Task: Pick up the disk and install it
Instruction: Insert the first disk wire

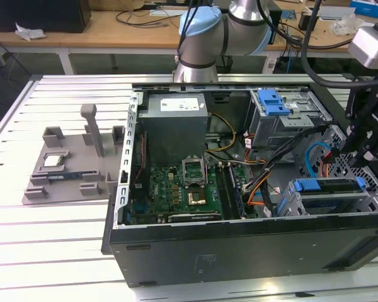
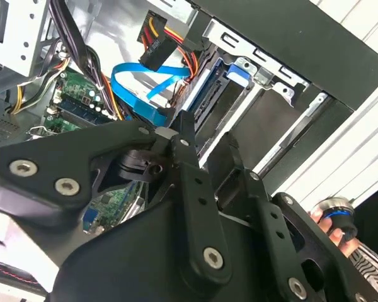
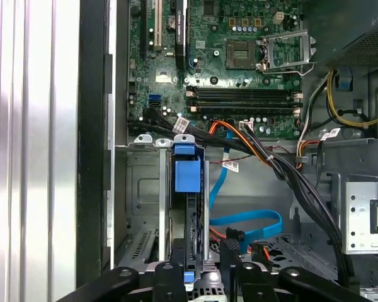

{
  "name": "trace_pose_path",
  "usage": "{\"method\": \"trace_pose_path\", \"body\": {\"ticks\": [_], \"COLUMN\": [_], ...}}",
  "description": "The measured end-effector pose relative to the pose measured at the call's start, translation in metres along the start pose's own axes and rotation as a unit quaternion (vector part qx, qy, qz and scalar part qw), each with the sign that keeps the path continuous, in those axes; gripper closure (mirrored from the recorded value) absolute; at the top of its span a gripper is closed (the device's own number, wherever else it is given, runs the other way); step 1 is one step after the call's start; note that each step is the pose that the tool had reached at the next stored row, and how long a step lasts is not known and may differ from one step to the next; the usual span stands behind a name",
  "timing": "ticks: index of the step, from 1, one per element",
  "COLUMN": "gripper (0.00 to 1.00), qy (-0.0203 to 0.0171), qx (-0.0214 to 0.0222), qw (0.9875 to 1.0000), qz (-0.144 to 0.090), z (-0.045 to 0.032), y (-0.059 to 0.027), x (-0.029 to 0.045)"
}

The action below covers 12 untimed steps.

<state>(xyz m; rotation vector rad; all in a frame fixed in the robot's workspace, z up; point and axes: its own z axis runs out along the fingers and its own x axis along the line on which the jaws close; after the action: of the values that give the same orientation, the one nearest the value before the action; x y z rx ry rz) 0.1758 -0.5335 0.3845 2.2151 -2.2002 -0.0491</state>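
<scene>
The disk [image 1: 327, 187] stands on edge in the drive cage [image 1: 365, 202] at the case's corner on the exterior view's right, its blue caddy frame showing along the top. In the first wrist view the disk [image 3: 190, 220] sits in its slot with the blue caddy tab [image 3: 188, 173] at the far end. My gripper [image 3: 198, 259] is open, one black finger on each side of the disk's near end with gaps to it. In the second wrist view the gripper [image 2: 209, 135] points at the same slot and blue tab [image 2: 237, 71]. In the exterior view the gripper [image 1: 362, 148] hangs just above the cage.
The open computer case [image 1: 239, 242] lies on a slatted metal table. Inside are the motherboard [image 1: 183, 195], the power supply [image 1: 176, 123], an upper drive cage with a blue latch [image 1: 274, 100], and loose blue and orange cables [image 3: 246, 223] beside the slot. A grey fixture [image 1: 69, 173] holding a chip stands on the exterior view's left.
</scene>
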Motion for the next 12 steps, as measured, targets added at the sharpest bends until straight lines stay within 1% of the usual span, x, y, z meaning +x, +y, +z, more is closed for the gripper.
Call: {"method": "trace_pose_path", "body": {"ticks": [1,2,3,4,5,8,9,11,12], "gripper": [0.64,0.64,0.64,0.64,0.64,0.64,0.64,0.64,0.64], "qy": [0.0002,0.0008,0.0011,0.0015,0.0014,0.0017,0.002,0.0021,0.0024], "qx": [-0.0001,-0.0006,-0.0009,-0.0014,-0.0019,-0.0032,-0.0036,-0.004,-0.0041], "qw": [1.0,1.0,1.0,1.0,1.0,1.0,1.0,1.0,1.0], "qz": [0.0,0.0,0.0,0.0,0.0,0.0,0.0,0.0,0.0], "z": [0.0002,0.0008,0.0015,0.0026,0.0038,0.0088,0.0117,0.0159,0.0176], "y": [-0.0021,-0.0066,-0.0106,-0.0169,-0.0199,-0.0238,-0.0245,-0.025,-0.0251], "x": [-0.0021,-0.0074,-0.0129,-0.0225,-0.0271,-0.0373,-0.0424,-0.0479,-0.0495]}}
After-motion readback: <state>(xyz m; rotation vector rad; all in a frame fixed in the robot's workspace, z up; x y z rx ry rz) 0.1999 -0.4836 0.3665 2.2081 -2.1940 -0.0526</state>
